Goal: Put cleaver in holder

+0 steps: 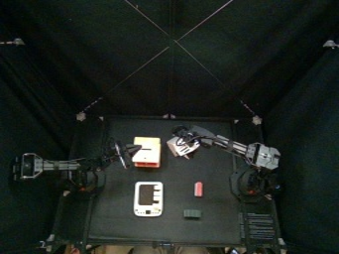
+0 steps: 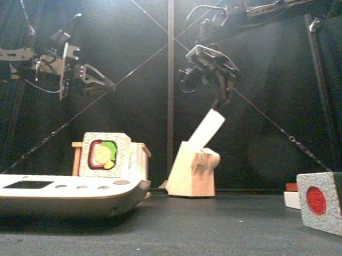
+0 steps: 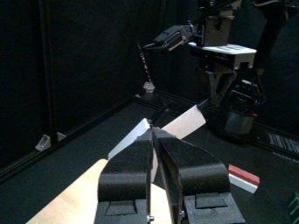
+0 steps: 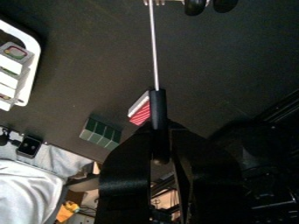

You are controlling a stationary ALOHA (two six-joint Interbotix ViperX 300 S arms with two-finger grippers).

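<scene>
The right gripper's (image 2: 222, 92) jaws pinch narrowly on the cleaver (image 2: 209, 130) at its dark handle end. The left gripper's (image 3: 155, 138) are shut and empty. Nearest is a white slab (image 2: 67, 190). Behind it stands the wooden holder (image 2: 191, 175), with the blade's tip at its top. The cleaver looks light, stiff and slick, so the handle is probably the best place to hold it.

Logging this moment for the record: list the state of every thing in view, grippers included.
Cleaver: tilted, lower end at the holder's top; how deep it sits is unclear.
Holder: upright on the table.
Right gripper: shut on the cleaver's handle.
Left gripper: shut, empty, held high.
Box: upright.
Slab: lying flat.
Cube: standing at the front right.
</scene>
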